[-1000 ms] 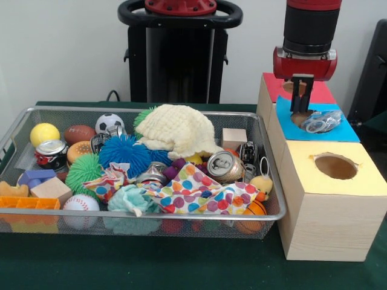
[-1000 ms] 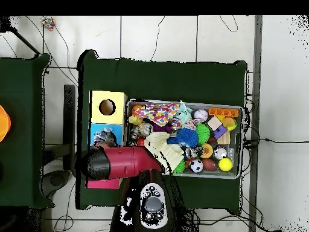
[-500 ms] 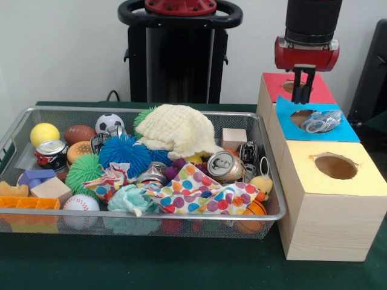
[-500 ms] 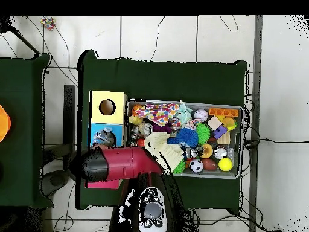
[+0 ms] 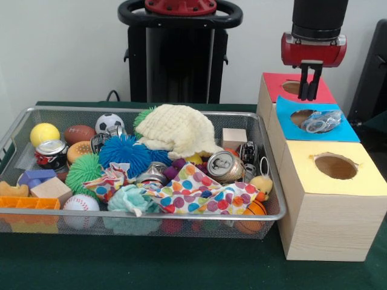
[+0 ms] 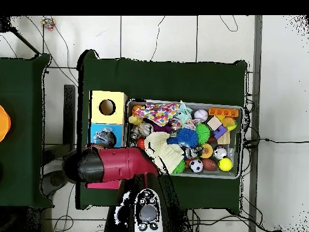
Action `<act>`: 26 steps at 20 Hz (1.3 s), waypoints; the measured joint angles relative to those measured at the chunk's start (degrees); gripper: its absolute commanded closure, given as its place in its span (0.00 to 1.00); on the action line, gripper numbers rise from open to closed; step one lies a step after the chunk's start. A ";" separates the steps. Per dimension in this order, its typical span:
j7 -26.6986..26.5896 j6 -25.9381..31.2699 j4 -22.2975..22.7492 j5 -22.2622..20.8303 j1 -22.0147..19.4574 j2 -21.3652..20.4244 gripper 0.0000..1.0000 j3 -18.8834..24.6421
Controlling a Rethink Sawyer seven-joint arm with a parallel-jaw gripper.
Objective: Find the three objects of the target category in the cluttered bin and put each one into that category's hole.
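Wire bin [image 5: 266,212] packed with balls, cans and cloths, clear crinkly thing [image 5: 322,123] on blue box's hole [image 5: 302,116], gripper [image 5: 311,96] just above, fingers seemingly together, holding nothing.

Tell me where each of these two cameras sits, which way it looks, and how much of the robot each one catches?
Front view: across the table, facing the bin and boxes; shows the gripper and arm's end hanging over the red box.
Overhead view: above, looking straight down; shows the red arm reaching over the boxes.
Both share the bin, the boxes and the arm.
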 measured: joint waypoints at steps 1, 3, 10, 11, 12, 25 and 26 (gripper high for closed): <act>0.00 0.00 0.00 0.13 0.19 -0.01 1.00 0.01; 0.00 0.00 0.00 0.38 0.62 0.02 1.00 0.01; 0.00 0.00 -0.36 1.48 2.24 0.57 1.00 0.02; 0.00 0.00 -0.45 1.67 2.37 0.67 1.00 0.02; 0.00 0.00 -0.58 1.95 2.54 0.80 1.00 0.02; 0.00 0.00 -1.91 4.28 3.82 2.60 1.00 0.04; 0.00 0.00 -1.93 4.63 4.03 2.84 1.00 0.04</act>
